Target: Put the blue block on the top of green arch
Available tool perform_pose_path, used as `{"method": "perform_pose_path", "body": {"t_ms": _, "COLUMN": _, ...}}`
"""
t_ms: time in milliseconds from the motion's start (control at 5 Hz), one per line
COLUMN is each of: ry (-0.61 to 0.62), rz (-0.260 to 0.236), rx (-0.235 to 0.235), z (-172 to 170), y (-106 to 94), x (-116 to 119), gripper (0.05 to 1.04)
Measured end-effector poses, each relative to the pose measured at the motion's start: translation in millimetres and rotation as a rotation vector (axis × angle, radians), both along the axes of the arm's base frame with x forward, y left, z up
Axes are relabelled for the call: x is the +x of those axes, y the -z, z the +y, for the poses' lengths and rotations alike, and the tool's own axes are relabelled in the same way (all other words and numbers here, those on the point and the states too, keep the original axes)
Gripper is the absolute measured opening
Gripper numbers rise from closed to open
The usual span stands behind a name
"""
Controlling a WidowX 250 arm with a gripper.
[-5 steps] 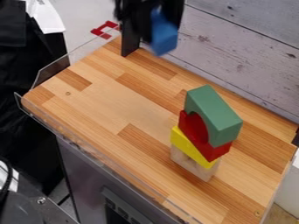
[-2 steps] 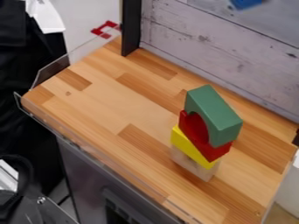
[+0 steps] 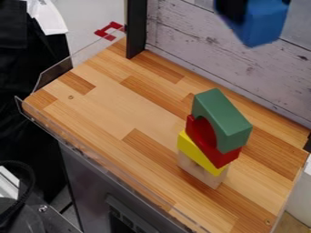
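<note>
Blue block [image 3: 262, 25] has dropped into fuller view from the top edge since the last frame, where only its lower end poked in, and it has come across from the upper middle, where it was in the frame before that. The 4-piece stack at lower right has kept its place through all 3 frames.

From where I stand, I see the black gripper [image 3: 232, 8] at the top edge, right of the middle, closed on the blue block and holding it up in the air. The block is in the upper right of the frame, in front of the grey plank wall [image 3: 200, 54], above the stack in the picture and well apart from it.

Right of centre, the green arch [image 3: 224, 116] sits on top of the pile, red showing through its curved opening. Beneath it come a red block [image 3: 220, 157], then a yellow block [image 3: 193, 150], and at the bottom a plain wooden block [image 3: 203, 175] on the striped wooden tabletop [image 3: 109, 109].

A black post [image 3: 136, 29] rises near the upper left, with a red bracket [image 3: 104, 32] just beside it. Black cloth [image 3: 30, 91] fills the left side, and a black cable [image 3: 30, 177] curves at lower left.
</note>
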State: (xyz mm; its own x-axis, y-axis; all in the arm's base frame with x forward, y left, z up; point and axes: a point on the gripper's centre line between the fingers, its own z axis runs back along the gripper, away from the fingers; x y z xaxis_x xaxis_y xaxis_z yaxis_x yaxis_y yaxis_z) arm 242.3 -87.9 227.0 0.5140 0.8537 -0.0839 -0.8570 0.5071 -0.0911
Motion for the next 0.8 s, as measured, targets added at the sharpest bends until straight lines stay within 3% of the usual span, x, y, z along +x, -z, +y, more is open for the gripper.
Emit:
{"method": "perform_pose_path", "body": {"t_ms": 400, "ry": -0.013, "rz": 0.06, "rx": -0.023, "z": -4, "y": 27.2, "x": -5, "gripper": 0.557}}
{"method": "perform_pose_path", "body": {"t_ms": 800, "ry": -0.01, "rz": 0.086, "rx": -0.028, "z": -7, "y": 38.8, "x": -7, "gripper": 0.557}}
